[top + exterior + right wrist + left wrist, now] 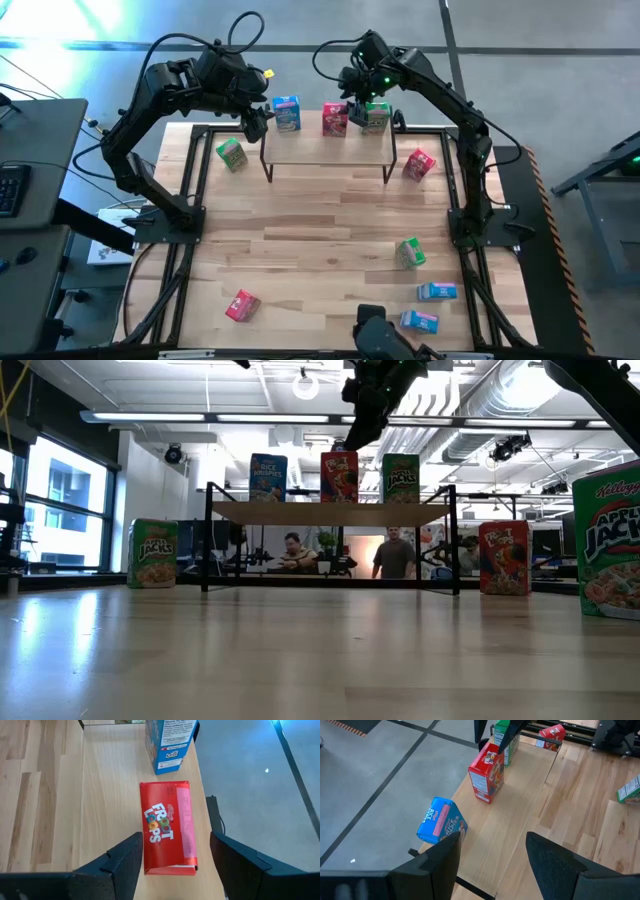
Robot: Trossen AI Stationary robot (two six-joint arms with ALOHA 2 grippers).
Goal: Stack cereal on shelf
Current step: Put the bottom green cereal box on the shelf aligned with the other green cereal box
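Shelf: carries Rice Krispies box, Froot Loops box, Apple Jacks box.
Left claw: spread, beside shelf's end.
Right claw: spread, above Froot Loops box.

The desk was a top of light wooden planks inside a black metal frame, standing on a grey floor. Off to one side, a darker side table carried a keyboard at its edge. Beyond the desk, the room showed white ceiling ducts, strip lights and tall windows. Two people were visible far back, one seated and the other standing beside.
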